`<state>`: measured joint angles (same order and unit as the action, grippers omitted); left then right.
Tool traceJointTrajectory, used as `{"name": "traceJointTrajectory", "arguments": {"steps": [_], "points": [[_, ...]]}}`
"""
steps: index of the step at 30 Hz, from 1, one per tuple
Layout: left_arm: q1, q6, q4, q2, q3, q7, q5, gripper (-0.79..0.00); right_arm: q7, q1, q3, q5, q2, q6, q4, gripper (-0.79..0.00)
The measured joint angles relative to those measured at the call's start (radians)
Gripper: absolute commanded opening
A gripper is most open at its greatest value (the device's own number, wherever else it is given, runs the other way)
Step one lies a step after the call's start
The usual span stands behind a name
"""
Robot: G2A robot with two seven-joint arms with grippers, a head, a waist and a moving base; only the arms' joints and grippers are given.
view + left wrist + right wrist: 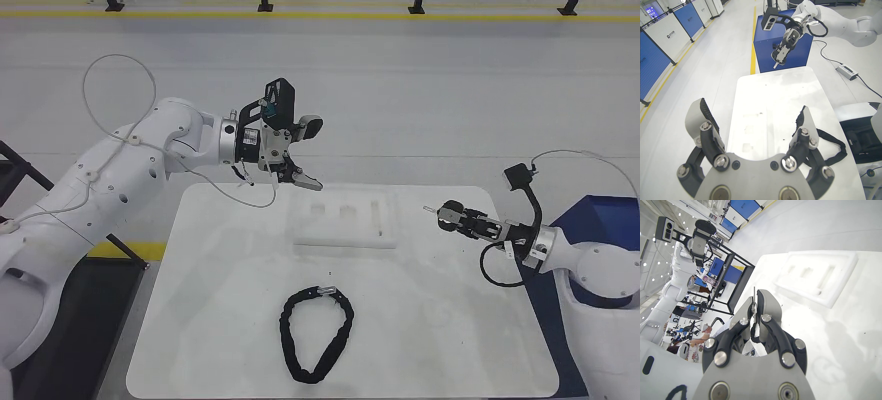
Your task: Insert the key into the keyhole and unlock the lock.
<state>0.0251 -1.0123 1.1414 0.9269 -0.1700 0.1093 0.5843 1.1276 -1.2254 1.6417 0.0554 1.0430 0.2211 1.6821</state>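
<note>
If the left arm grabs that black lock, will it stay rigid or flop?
Probably floppy: the lock lies in a loose, kinked loop on the table, so it should sag and shift. Its sleeve looks like fabric, likely grippy. The metal end seems the stiffest spot to pinch.

table (450,330): white, rounded corners | far middle: white foam tray (345,242), three recesses | near middle: black chain lock (287,325), closed loop, apart from tray
</note>
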Motion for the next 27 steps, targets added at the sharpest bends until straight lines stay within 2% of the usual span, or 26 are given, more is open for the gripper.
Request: {"name": "traceJointTrajectory", "arguments": {"steps": [13,18,27], "points": [[0.002,0.002,0.002,0.000,-0.001,0.000,0.000,0.000,0.000,0.000,0.000,0.000,0.000,0.000,0.000,-0.785],[0.075,0.000,0.019,-0.003,-0.001,0.003,-0.046,0.000,0.000,0.000,0.000,0.000,0.000,0.000,0.000,-0.785],[0.207,0.000,0.017,-0.012,0.000,0.065,0.089,0.000,0.000,0.000,0.000,0.000,0.000,0.000,0.000,-0.785]]}}
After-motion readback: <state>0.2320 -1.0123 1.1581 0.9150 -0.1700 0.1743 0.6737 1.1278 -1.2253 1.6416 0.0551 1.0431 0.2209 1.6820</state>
